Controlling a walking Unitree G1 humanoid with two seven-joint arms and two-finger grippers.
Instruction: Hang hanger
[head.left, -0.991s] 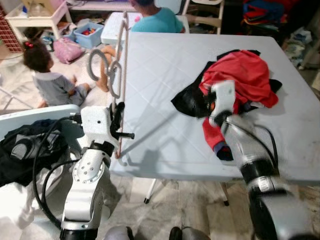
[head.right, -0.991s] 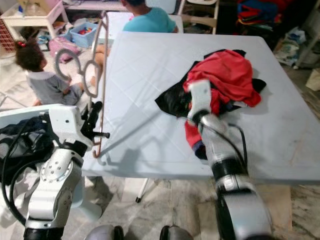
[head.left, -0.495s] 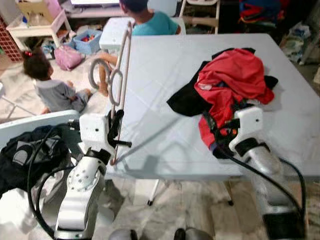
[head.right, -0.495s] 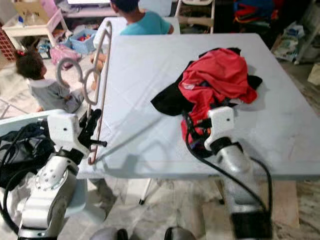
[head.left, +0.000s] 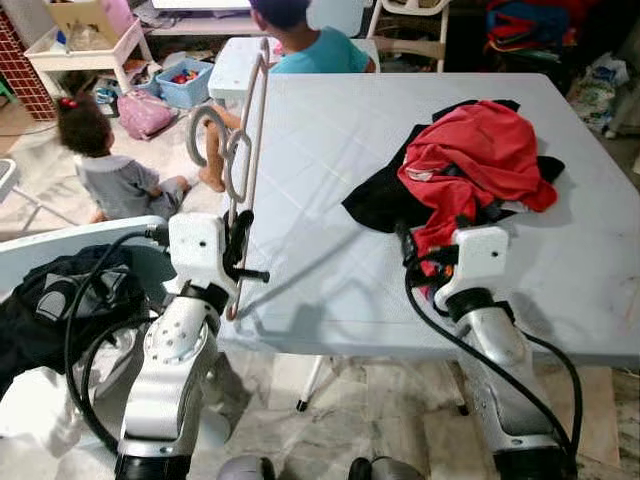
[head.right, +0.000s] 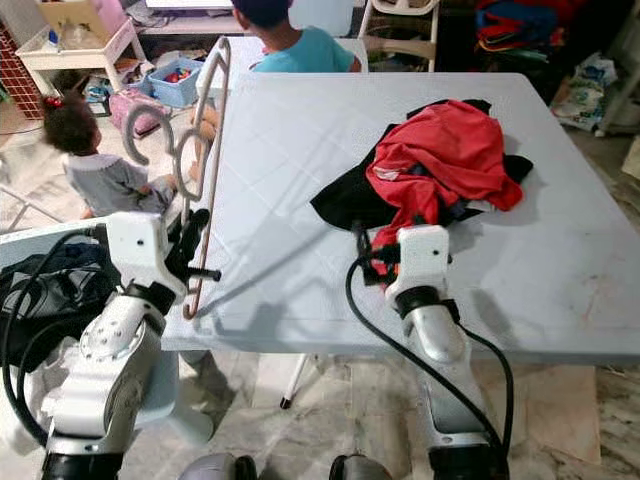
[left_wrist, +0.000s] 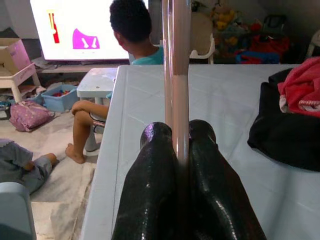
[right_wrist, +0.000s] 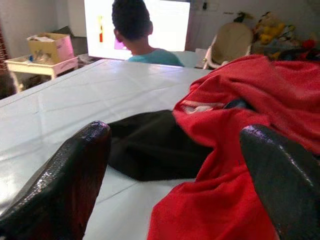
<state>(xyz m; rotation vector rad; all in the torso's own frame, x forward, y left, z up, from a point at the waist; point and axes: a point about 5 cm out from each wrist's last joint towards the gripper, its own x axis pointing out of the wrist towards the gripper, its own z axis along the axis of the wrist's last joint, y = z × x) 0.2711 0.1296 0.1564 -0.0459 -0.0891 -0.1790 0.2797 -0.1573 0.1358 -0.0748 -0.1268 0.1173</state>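
Pale table (head.left: 330, 150) w/ clothes (head.left: 470, 160), cluttered room.

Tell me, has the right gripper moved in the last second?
Yes. The right gripper has drawn back toward the robot, from over the red garment to its near edge, fingers open.

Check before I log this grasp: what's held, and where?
The left gripper pinches the pink hanger on its straight bar; the right gripper holds nothing.
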